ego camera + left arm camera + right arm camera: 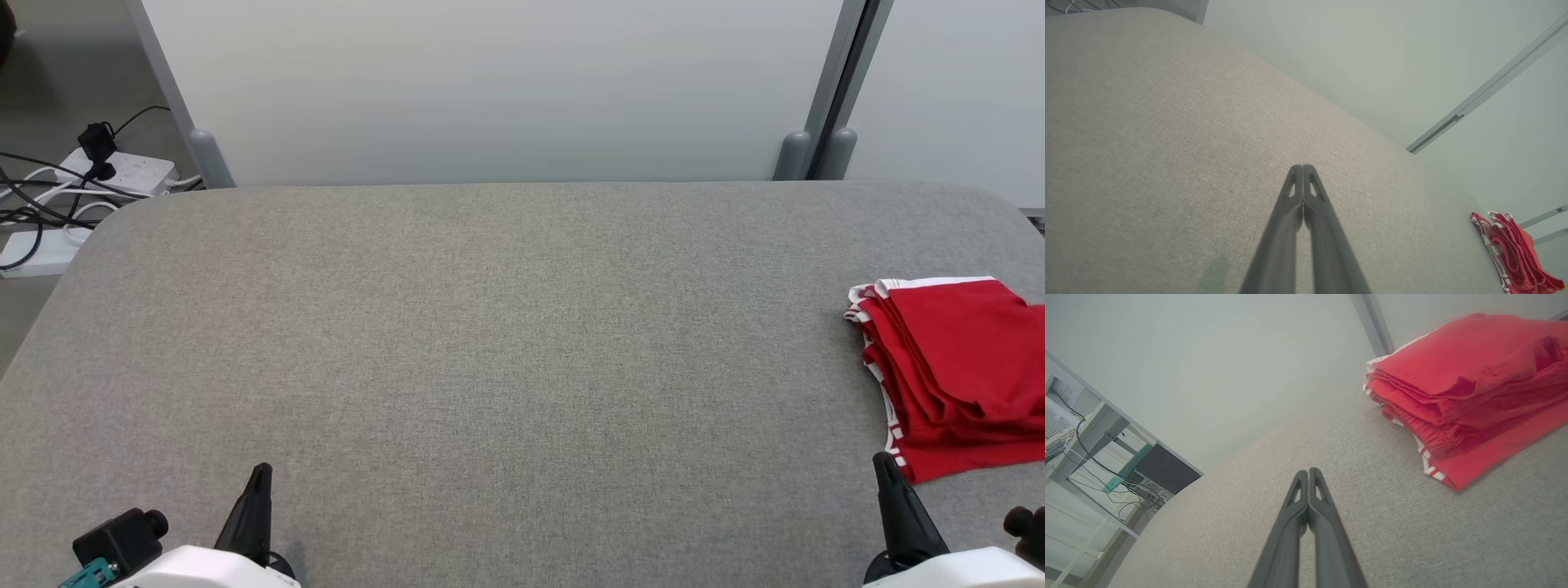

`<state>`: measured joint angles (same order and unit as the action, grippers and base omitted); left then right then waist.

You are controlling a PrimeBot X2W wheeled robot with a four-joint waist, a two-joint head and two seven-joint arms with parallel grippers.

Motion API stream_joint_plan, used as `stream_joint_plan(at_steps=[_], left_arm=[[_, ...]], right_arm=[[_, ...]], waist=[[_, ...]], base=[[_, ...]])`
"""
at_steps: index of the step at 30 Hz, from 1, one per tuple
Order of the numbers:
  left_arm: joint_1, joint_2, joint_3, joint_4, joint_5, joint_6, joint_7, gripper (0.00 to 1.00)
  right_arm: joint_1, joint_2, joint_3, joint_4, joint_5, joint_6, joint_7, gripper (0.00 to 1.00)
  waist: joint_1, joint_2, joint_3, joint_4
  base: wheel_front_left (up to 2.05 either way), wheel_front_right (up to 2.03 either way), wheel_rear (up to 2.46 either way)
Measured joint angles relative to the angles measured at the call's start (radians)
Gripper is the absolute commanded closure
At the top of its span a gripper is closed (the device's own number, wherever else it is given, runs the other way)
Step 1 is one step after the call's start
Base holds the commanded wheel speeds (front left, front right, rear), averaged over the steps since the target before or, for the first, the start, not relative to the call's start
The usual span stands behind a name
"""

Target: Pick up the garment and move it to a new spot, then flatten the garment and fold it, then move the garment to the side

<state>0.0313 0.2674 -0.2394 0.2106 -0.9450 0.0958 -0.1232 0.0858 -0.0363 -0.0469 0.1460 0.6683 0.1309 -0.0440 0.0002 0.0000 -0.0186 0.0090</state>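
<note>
Garment (pixel 959 376) red, white-trimmed, folded in layers on table (pixel 490 343)

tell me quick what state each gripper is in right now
Left gripper: closed, empty.
Right gripper: closed, not gripping the folded red fabric garment with white trim.

Legible markings: none.
No text, label, brand, number or sign can be read in any view. The white power strip (pixel 122 170) on the floor beyond the far left corner of the table (pixel 490 327) carries faint grey marks, too small to make out. The pale box (pixel 1065 392) at the left edge of the right wrist view is too blurred to read.
</note>
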Motion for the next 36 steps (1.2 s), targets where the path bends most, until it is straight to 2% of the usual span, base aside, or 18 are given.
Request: stream_joint_plan(at_steps=[36], left_arm=[[-0.034, -0.094, 0.131, 0.027, -0.282, -0.094, 0.097, 1.0]], right_arm=[[-0.061, -0.005, -0.018, 0.055, 0.405, 0.0, 0.054, 1.0]], waist=[[-0.0001, 0.0, 0.009, -0.004]], base=[[0.0, 0.0, 0.0]])
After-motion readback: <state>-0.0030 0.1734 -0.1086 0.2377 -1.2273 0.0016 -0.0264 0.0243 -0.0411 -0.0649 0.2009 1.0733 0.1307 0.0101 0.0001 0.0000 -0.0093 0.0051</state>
